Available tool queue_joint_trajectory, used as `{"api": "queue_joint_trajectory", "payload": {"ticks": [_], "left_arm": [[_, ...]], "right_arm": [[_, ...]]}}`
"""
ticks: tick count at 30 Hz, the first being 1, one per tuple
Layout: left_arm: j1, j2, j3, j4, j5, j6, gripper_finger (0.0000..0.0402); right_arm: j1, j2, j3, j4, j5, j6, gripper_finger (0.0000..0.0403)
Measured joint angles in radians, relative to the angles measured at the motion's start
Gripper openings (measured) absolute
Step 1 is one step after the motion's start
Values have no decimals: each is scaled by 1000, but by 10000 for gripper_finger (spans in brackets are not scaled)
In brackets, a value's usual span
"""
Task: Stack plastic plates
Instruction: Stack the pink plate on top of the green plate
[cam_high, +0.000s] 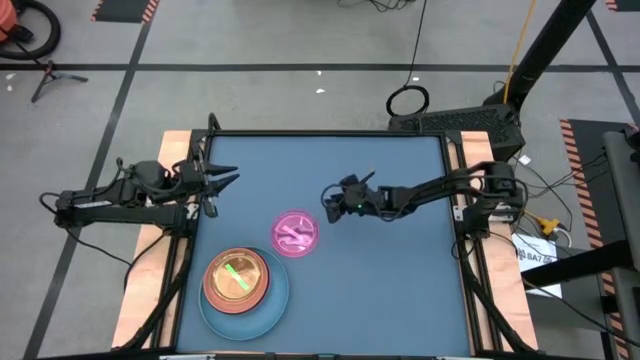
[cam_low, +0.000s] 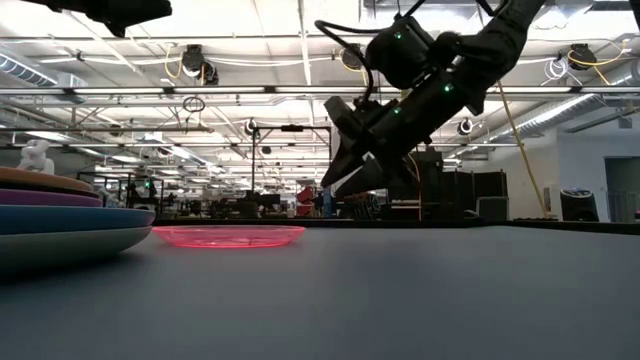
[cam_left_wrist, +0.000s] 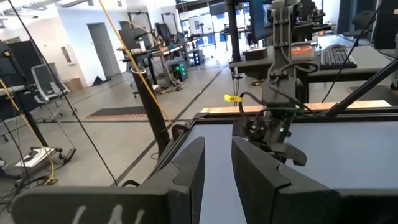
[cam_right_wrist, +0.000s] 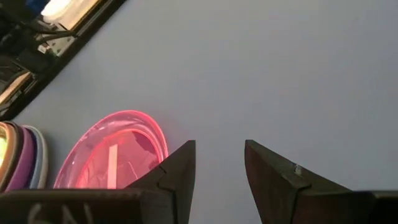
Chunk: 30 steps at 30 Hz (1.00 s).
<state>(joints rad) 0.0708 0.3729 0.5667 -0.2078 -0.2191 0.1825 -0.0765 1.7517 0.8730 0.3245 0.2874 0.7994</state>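
Note:
A small translucent pink plate (cam_high: 295, 234) lies flat on the table near its middle; it also shows in the low view (cam_low: 228, 236) and the right wrist view (cam_right_wrist: 112, 153). A stack of plates (cam_high: 240, 285) sits near the near-left corner: a large light-blue one at the bottom, purple and orange above, a thin green strip on top. My right gripper (cam_high: 328, 205) hovers open above the table, just right of and beyond the pink plate, tilted down (cam_low: 340, 175). My left gripper (cam_high: 228, 180) waits open by the table's left edge.
The blue table top (cam_high: 400, 280) has open surface to the right and far side. Wooden side rails (cam_high: 160, 250) and a black frame border it. The plate stack (cam_low: 60, 215) stands close at the left in the low view.

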Motion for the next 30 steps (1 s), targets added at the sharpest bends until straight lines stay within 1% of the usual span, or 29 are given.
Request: {"api": "queue_joint_trajectory", "payload": {"ticks": [7, 11, 17, 22, 24, 30], "left_arm": [[0, 0, 0, -1, 0, 7, 88], [0, 0, 0, -1, 0, 11, 88], [0, 0, 0, -1, 0, 14, 88], [0, 0, 0, -1, 0, 15, 88], [0, 0, 0, -1, 0, 15, 88], [0, 0, 0, -1, 0, 16, 88]], "right_arm": [[0, 37, -1, 3, 0, 44, 130], [0, 62, 1, 38, -1, 57, 130], [0, 132, 1, 160, -5, 80, 130], [0, 204, 1, 304, -75, 105, 130], [0, 229, 1, 348, -79, 102, 130], [0, 240, 5, 349, -76, 102, 130]]}}
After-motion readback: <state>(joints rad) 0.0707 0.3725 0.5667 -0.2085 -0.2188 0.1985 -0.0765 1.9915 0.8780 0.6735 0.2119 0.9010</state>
